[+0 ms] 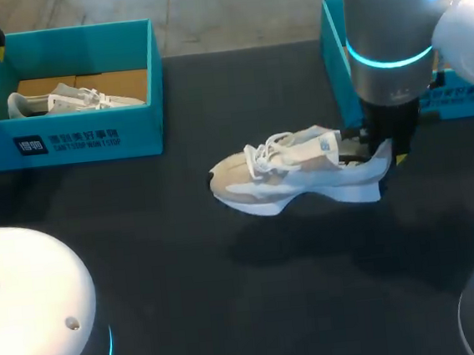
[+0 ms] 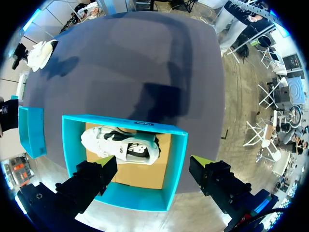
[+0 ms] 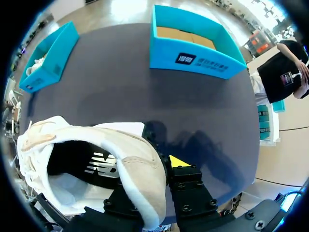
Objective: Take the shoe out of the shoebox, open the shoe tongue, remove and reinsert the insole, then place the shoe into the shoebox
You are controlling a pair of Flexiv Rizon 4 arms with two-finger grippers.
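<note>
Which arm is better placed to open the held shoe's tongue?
Probably the left: the left gripper hangs open and empty over a shoebox, while the right gripper is shut on the shoe at its heel.

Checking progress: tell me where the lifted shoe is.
Head view: the shoe hangs over the table centre, heel in the right pincer, right of the left shoebox.

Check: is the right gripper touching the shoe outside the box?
Touching. The right wrist view shows the shoe with its heel wall pinched between the fingers of the right gripper, one yellow tip pressed against the outside.
</note>
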